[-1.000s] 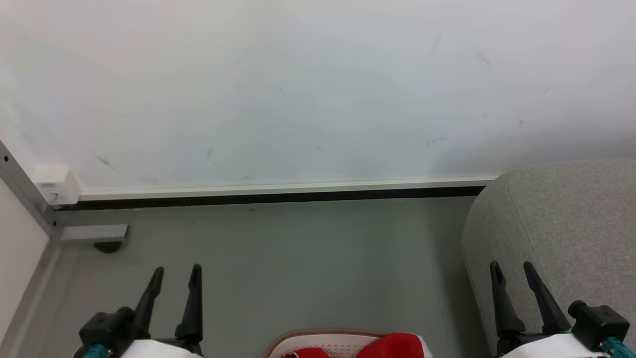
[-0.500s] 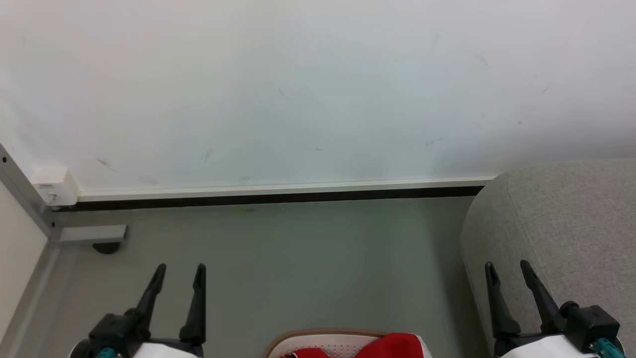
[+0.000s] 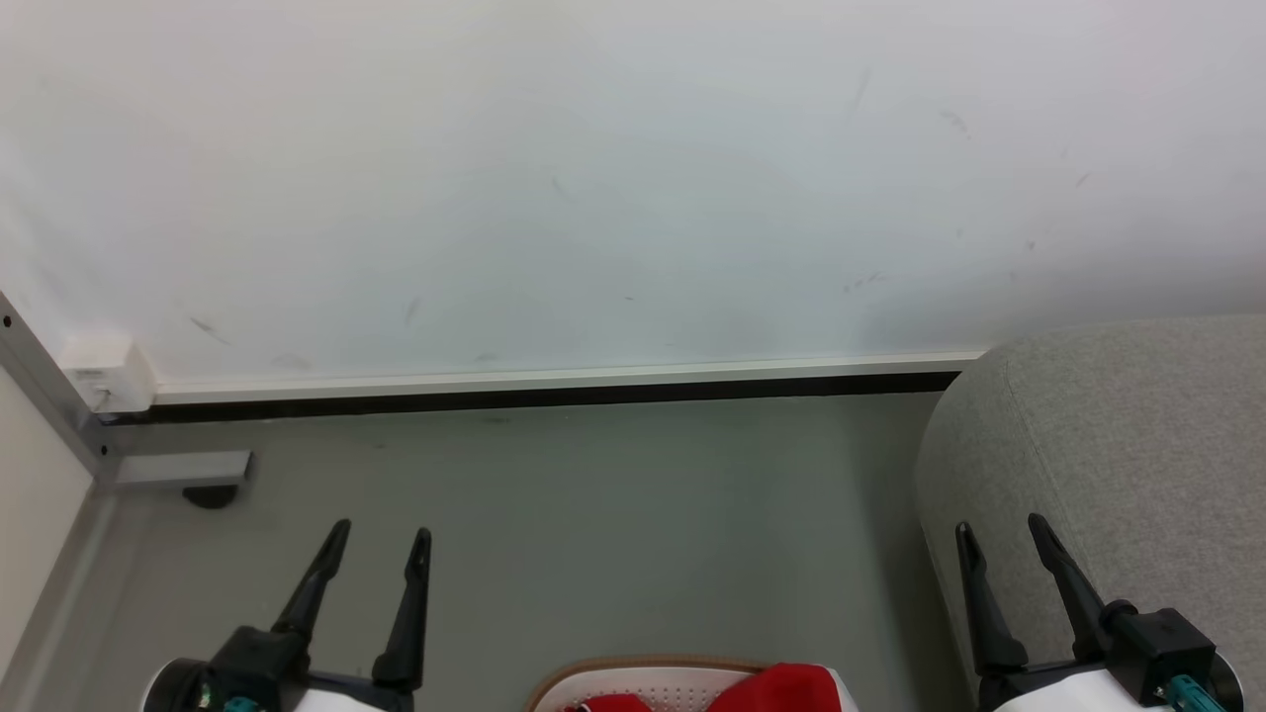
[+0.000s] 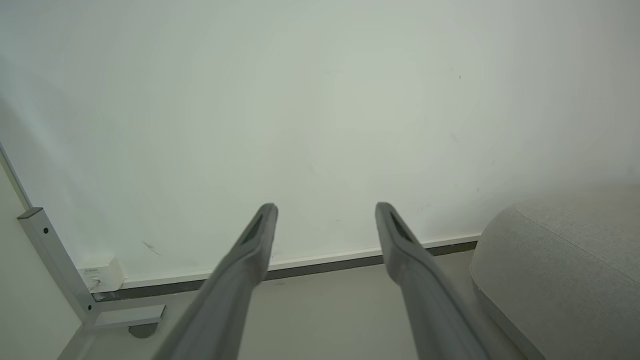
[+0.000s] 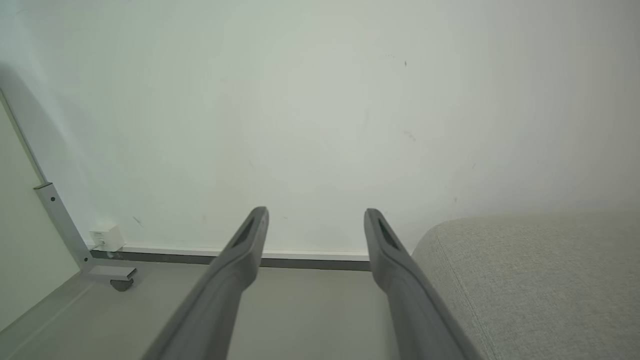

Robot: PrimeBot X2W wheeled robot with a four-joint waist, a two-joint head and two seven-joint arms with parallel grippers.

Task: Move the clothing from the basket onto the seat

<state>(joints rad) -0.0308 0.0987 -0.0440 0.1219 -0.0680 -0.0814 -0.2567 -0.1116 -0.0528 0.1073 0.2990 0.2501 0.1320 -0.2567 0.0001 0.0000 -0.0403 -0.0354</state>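
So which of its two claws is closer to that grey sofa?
Right. The right gripper is just beside the rounded edge of the seat; the left gripper is across the floor, on the far side of the basket.

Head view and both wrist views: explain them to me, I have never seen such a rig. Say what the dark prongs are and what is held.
This is a wheeled robot with two arms. The head view looks down from its head: left gripper at lower left, right gripper at lower right, each with two dark fingers spread open, holding nothing. Each wrist view looks along one arm's own fingers toward the wall. On the grey floor, at the bottom edge, stands the white basket with red clothing in it. The grey seat is at right.
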